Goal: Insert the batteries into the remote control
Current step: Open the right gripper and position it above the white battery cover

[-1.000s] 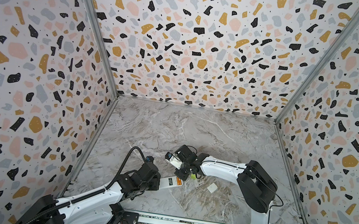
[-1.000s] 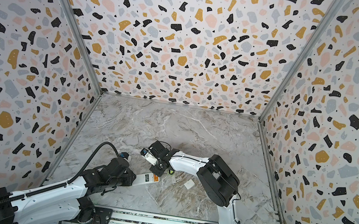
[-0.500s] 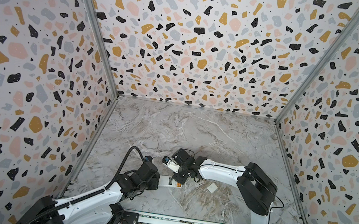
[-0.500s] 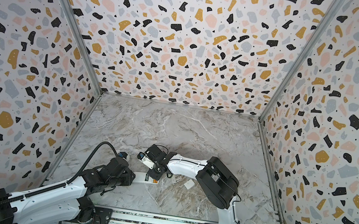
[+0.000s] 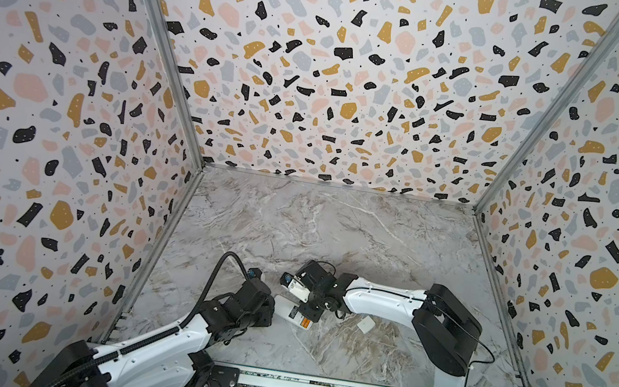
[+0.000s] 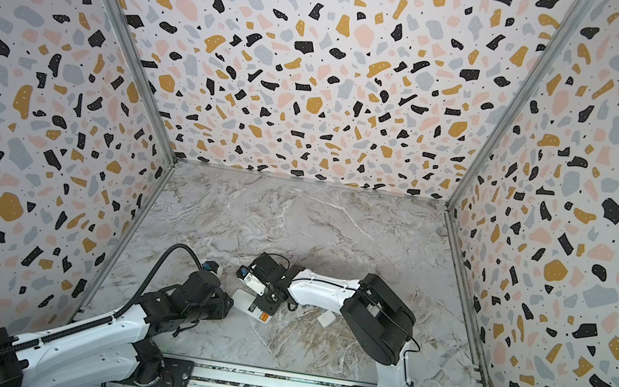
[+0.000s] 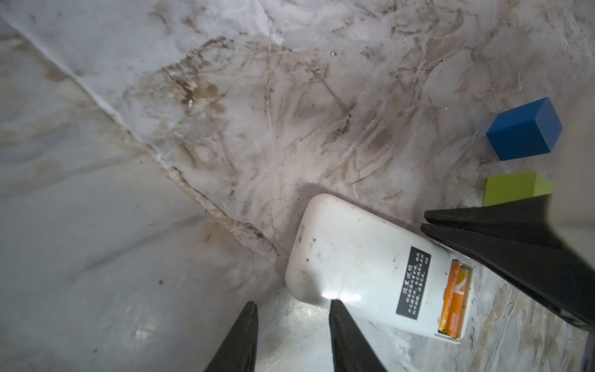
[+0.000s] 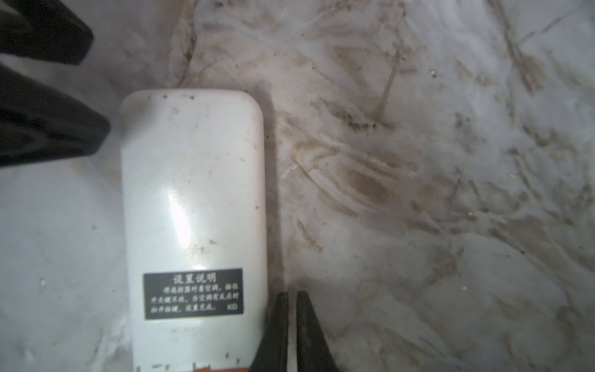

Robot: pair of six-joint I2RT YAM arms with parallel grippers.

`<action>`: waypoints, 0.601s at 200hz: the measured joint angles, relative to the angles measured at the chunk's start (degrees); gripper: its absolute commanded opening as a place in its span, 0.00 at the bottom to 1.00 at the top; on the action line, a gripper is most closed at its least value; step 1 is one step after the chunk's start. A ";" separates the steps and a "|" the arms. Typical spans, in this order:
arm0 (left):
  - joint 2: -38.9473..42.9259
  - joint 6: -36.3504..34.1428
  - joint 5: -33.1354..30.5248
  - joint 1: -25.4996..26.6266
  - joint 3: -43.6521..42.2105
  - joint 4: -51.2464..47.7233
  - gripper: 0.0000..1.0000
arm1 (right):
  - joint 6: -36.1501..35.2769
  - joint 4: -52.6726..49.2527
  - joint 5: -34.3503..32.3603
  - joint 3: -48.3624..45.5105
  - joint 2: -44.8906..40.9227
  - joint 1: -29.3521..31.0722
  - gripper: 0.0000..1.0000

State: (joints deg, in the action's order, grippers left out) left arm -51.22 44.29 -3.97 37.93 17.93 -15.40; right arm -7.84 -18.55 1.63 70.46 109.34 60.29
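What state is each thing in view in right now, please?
remote control: face down on the table, battery bay uncovered.
batteries: seated in the bay.
left gripper: open, empty, at the remote's end.
right gripper: shut, empty, beside the remote's edge.
white square piece: loose on the table, apart from the remote.
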 measured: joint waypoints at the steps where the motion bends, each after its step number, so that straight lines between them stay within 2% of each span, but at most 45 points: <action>1: 0.02 -0.02 0.00 0.00 0.00 0.00 0.41 | 0.00 0.00 0.00 0.00 -0.07 0.00 0.16; 44: 1.90 -1.36 0.07 -0.07 1.49 0.46 0.46 | 1.42 0.17 -1.29 -0.15 -6.91 0.00 0.24; 120: 2.40 -5.99 -0.02 -0.07 5.03 2.29 0.51 | 5.38 -1.01 -3.56 -3.28 -19.63 -0.26 0.47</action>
State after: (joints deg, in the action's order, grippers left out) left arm -48.82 38.30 -3.99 37.87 22.96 -13.10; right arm -2.46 -19.55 -1.93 67.18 89.71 60.03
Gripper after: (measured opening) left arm 0.502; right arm 0.444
